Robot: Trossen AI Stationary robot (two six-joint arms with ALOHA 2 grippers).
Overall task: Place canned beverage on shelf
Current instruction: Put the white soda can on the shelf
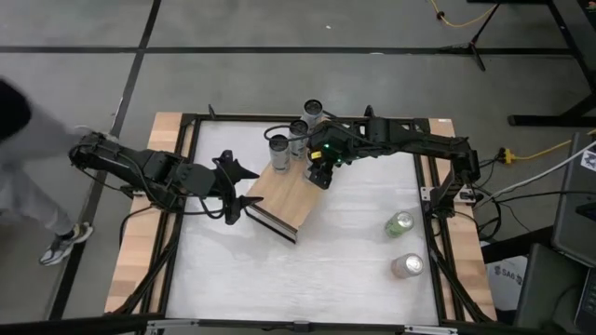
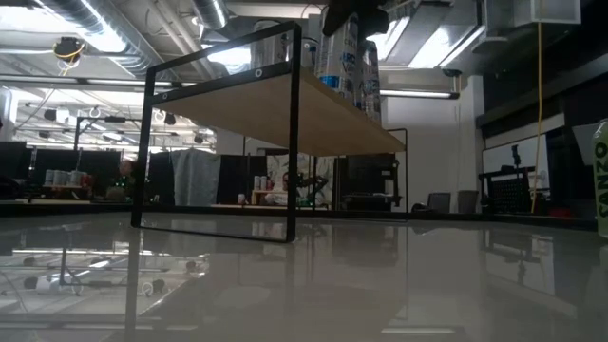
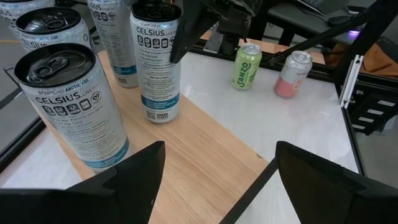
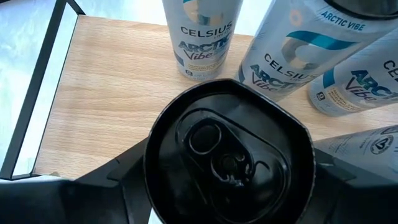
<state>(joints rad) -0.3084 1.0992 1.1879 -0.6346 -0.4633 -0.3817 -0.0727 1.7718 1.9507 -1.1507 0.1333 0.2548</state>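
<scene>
The shelf (image 1: pixel 279 200), a light-wood board on black frame ends, stands slantwise at mid-table; it shows as the shelf (image 2: pixel 285 104) in the low view. Several white Celsius cans (image 1: pixel 298 136) stand on its far end, also seen as Celsius cans (image 3: pixel 71 106). My right gripper (image 1: pixel 321 173) is over that end, shut on a white canned beverage with a black lid. Whether the can's base rests on the board is hidden. My left gripper (image 1: pixel 248 191) hovers open at the shelf's left side, and the left gripper (image 3: pixel 214 180) has nothing between its fingers. My right gripper pinches the white can between its two fingers, one on each side of the can's wall just below the top rim (image 4: pixel 152 171). The fingers (image 4: pixel 118 183) come from above, slanting down. The can stands upright, its tab end up.
A green can (image 1: pixel 399 222) and a pink can (image 1: pixel 407 266) stand on the white tabletop (image 1: pixel 326 279) toward its right edge, also seen as the green can (image 3: pixel 247 65). A person (image 1: pixel 23 149) stands beyond the table's left side. Bare tabletop lies near the front edge.
</scene>
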